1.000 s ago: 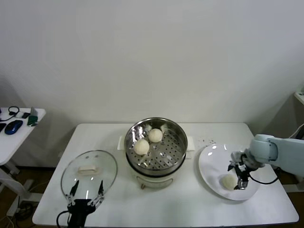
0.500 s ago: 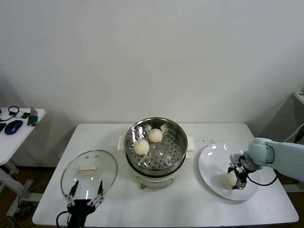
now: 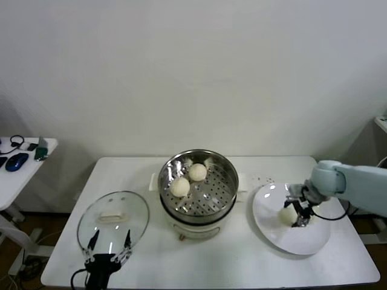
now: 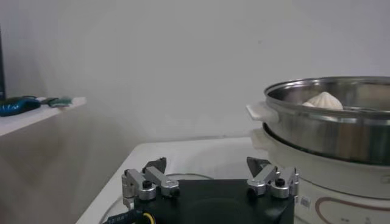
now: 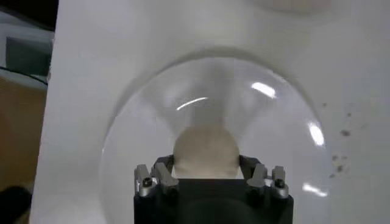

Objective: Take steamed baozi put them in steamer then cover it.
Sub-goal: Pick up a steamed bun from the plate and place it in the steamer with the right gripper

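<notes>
**Mia:** Head view shows the right gripper [image 3: 295,215] over the flat white round plate [image 3: 292,241], with its fingers squeezed on one small round cream-white bun [image 3: 287,214]. It looks lifted a little off the plate. Could it fall?

**Ben:** I think it could. The bun is soft and smooth. If the fingers press too hard, it may squash. If they press too softly, it may slip out on the way across.

**Mia:** Where does it have to go?

**Ben:** Into the round shiny steel steamer basket [image 3: 198,188] in the middle of the white bench [image 3: 254,266]. I can plainly see two buns [image 3: 179,186] in there, close together. A drop on top of them could make one roll.

**Mia:** And the high steel rim?

**Ben:** The bun must go over it. If it goes too low, it may bump the rim.

**Mia:** What about the other arm?

**Ben:** The left gripper [image 3: 109,246] waits with its fingers wide apart, just by the near edge of the round clear glass lid [image 3: 113,222]. The lid lies flat on the bench, beside the steamer.
</notes>
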`<move>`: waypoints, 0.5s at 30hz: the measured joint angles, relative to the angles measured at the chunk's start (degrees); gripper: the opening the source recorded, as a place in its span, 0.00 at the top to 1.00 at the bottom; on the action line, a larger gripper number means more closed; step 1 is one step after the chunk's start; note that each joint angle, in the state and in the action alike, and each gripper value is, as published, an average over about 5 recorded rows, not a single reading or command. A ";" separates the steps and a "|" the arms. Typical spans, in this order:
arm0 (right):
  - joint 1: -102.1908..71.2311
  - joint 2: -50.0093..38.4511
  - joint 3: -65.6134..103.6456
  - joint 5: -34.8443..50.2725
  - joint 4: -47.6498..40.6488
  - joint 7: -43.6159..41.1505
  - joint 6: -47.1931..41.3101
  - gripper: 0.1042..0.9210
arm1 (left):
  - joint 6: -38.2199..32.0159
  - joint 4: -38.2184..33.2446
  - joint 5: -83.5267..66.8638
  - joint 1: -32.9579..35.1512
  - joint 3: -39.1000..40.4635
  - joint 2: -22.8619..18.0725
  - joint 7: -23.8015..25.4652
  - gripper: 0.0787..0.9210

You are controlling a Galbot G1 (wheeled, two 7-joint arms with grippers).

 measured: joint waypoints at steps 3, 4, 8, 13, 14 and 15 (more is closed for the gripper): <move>6.82 2.98 -1.22 1.14 0.10 -2.43 4.29 0.26 | 0.05 -0.09 0.22 0.14 -0.03 -0.03 0.01 0.12; 8.88 4.02 -1.41 1.55 0.19 -3.17 5.72 0.26 | 0.06 -0.13 0.27 0.17 -0.05 -0.03 0.02 0.12; 15.95 8.44 -1.40 2.86 1.03 -5.68 11.56 0.26 | 0.07 -0.30 0.32 0.21 -0.23 -0.04 0.07 0.12; 20.83 14.24 0.28 2.17 3.75 -6.79 17.96 0.26 | 0.13 -0.33 0.20 0.02 -0.36 -0.15 0.09 0.12; 21.27 15.39 0.79 1.63 4.46 -6.76 18.93 0.26 | 0.13 -0.33 0.16 0.00 -0.37 -0.19 0.10 0.12; 21.53 16.58 1.37 0.96 5.24 -6.66 19.84 0.26 | 0.13 -0.33 0.12 0.02 -0.41 -0.22 0.10 0.12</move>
